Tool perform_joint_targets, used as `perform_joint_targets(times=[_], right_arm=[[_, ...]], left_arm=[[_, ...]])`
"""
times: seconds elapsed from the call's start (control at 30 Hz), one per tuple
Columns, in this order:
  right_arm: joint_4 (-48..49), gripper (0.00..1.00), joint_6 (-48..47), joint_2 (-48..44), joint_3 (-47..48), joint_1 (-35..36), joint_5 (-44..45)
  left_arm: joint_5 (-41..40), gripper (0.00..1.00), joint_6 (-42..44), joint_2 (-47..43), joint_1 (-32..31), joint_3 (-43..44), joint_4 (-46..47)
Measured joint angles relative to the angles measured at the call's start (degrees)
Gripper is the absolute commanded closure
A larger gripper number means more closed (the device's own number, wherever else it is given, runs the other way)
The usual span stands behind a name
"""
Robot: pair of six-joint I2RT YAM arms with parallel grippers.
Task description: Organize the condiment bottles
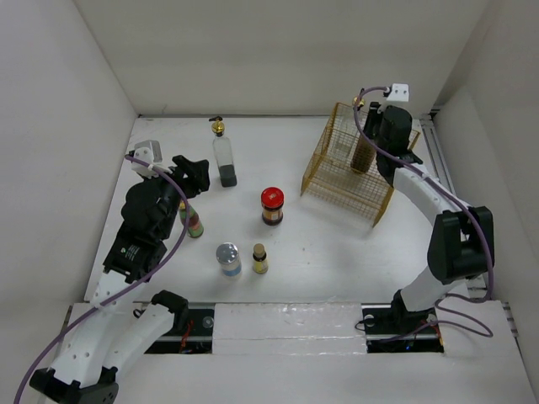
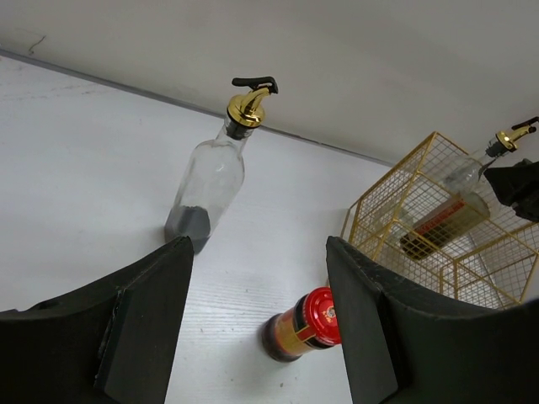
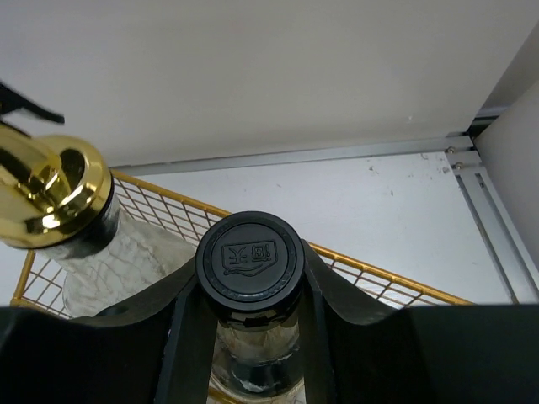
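My right gripper (image 3: 250, 286) is shut on the dark black-capped jar (image 3: 250, 252), gripping it just under the cap inside the gold wire basket (image 1: 337, 181). Beside the jar in the basket stands a tall clear gold-spouted bottle (image 3: 50, 189). My left gripper (image 2: 257, 269) is open with nothing between its fingers, above the table's left side. Ahead of it stand the other clear gold-spouted bottle (image 2: 215, 172) and the red-lidded jar (image 2: 307, 324). A colourful-labelled bottle (image 1: 194, 220), a silver-lidded jar (image 1: 228, 259) and a small yellow bottle (image 1: 260, 258) stand on the table.
White walls close in the table on the left, back and right. A metal rail (image 1: 438, 151) runs along the right edge behind the basket. The left arm (image 1: 147, 223) leans over the table's left side, close to the colourful-labelled bottle.
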Motion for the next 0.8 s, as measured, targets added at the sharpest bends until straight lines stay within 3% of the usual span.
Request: perform_joint_targets(times=[0.03,0.13,0.23,0.27,0.4,0.5,0.67,0.73,0.8], right_arm=[[0.52,0.86,-0.11,0.17,-0.42,0.17,0.35],[2.08,0.71,-0.17,0.24,-1.2,0.52,1.27],[2.67,0.54,-0.04,0.24,-1.51,0.55,1.66],[2.8,0.44,0.33,0.24,-1.53,0.55,1.81],[4.31,0.24,1.66,-0.11,-1.62,0.81,2.08],[2.56,0.17,2.05,-1.01,-0.22,0.74,2.25],[-1.46,0.14,2.32,-5.51,4.22,0.04,1.25],[-2.05,0.19,2.49,-8.72,4.79,-0.02,-0.24],[-2.23,0.46,2.47,-12.39,4.79,-0.15,-3.41]], left_arm=[[0.07,0.4,0.0,0.0,0.0,0.0,0.02],[0.13,0.4,0.0,0.0,0.0,-0.02,0.0],[0.15,0.4,0.0,0.0,0.0,0.0,0.02],[0.15,0.4,0.0,0.0,0.0,0.0,0.02],[0.33,0.4,0.0,0.0,0.0,0.0,0.0],[0.42,0.4,0.0,0.0,0.0,0.0,0.02],[0.42,0.39,0.0,0.0,0.0,0.0,0.02],[0.42,0.39,0.0,0.0,0.0,0.0,0.02],[0.42,0.39,0.02,0.0,0.0,0.0,0.02]])
